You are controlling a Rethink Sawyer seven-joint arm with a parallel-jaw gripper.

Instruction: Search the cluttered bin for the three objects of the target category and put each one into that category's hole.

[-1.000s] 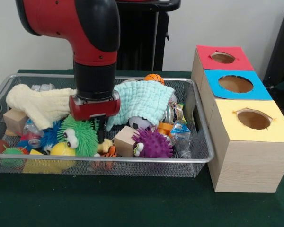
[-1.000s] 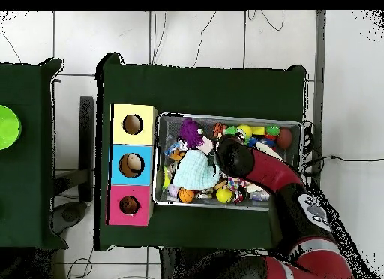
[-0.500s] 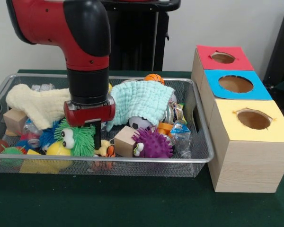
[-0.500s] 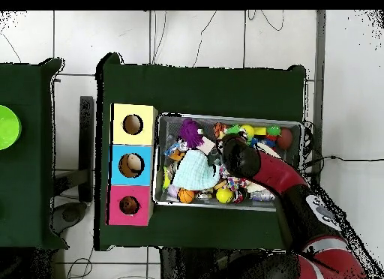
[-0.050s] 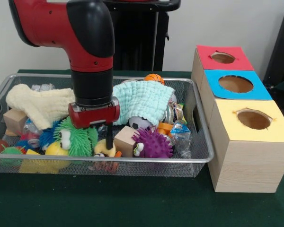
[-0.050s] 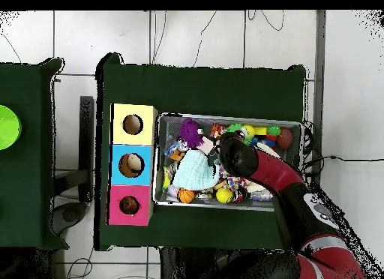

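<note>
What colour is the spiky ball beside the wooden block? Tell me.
Purple, with googly eyes; the spiky ball shows best in the front view.

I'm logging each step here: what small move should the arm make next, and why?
Probably lower slightly and close: the gripper hangs among the toys between the green spiky googly-eyed toy and the wooden block, over a small yellow toy, apparently holding nothing.
</note>
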